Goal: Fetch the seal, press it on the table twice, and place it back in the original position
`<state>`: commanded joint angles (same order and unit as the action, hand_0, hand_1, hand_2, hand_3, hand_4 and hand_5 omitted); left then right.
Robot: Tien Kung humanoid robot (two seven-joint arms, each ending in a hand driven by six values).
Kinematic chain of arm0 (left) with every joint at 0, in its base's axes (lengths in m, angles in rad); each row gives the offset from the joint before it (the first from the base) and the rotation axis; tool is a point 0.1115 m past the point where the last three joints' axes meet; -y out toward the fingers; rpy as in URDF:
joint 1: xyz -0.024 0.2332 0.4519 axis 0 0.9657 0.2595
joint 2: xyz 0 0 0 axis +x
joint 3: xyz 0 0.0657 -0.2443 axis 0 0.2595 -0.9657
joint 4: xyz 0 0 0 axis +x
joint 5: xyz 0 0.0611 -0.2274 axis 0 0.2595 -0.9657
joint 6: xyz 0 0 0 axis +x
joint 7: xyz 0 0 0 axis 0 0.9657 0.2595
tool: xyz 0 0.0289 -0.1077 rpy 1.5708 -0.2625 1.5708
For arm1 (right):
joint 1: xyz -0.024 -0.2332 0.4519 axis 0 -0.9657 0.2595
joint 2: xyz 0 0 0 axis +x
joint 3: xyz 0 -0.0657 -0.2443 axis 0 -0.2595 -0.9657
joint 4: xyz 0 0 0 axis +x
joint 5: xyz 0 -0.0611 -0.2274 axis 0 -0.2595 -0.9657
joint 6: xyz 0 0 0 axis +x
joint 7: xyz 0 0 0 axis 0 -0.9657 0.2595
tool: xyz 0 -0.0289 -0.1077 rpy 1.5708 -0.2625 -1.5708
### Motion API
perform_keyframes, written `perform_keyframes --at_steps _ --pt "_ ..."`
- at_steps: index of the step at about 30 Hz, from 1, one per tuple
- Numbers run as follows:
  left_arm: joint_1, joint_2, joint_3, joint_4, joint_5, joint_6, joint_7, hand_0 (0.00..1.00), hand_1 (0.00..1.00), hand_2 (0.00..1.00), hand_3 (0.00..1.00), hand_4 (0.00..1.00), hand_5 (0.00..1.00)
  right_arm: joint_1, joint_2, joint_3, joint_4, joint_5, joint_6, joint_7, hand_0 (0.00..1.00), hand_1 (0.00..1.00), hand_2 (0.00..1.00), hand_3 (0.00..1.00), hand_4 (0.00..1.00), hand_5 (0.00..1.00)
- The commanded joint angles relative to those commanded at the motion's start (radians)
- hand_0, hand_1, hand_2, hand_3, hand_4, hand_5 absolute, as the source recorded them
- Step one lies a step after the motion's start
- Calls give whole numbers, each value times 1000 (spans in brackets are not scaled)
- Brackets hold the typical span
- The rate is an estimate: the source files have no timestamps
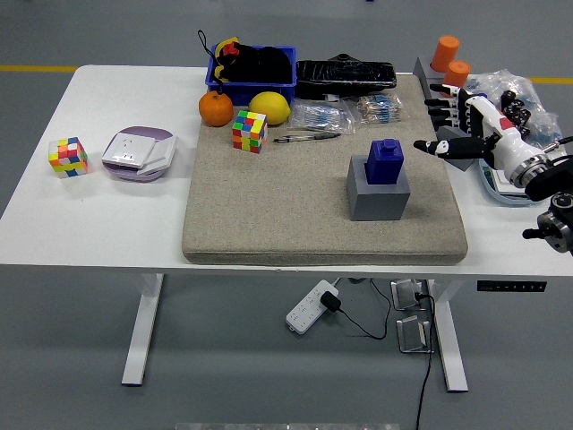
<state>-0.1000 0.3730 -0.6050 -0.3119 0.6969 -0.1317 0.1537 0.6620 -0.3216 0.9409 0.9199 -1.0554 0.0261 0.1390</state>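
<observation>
The seal [386, 161] is a blue block with a small knob on top. It stands on a grey square base [378, 193] on the beige mat [322, 224], right of centre. My right hand [461, 125] comes in from the right edge and hovers just right of the seal, a short gap away. Its fingers are spread, the thumb pointing toward the seal, and it holds nothing. My left arm is out of the picture.
Behind the seal lie a pen [306, 137], bagged items [351, 112], a colour cube [250, 131], a lemon [269, 107], an orange [216, 108] and a blue bin [252, 73]. At the left are another cube [68, 157] and a purple-white case [139, 152]. Orange cylinders [451, 59] stand at the back right.
</observation>
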Motion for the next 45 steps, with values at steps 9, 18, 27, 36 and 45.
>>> perform_keyframes --at_steps 9,18,27,36,45 --pt "-3 -3 7 1 -3 -2 0 819 802 766 817 774 267 1 36 -21 -24 -10 -12 28 813 833 824 918 924 2" --pt "-6 -7 15 1 -6 -5 -1 819 800 766 817 775 268 12 61 -87 -71 -28 -41 78 824 787 727 852 898 2" --pt "-8 -7 19 1 -7 -7 -2 819 802 766 817 776 269 19 68 -131 -97 -52 -63 102 825 786 720 846 872 2" --pt "-13 -7 23 -1 -7 -8 -2 819 800 766 817 776 268 26 76 -158 -117 -34 -86 122 814 757 705 825 754 2" --pt "-11 -8 26 0 -10 -9 -2 819 800 765 817 776 268 23 83 -183 -117 -17 -86 120 781 742 703 817 745 2"
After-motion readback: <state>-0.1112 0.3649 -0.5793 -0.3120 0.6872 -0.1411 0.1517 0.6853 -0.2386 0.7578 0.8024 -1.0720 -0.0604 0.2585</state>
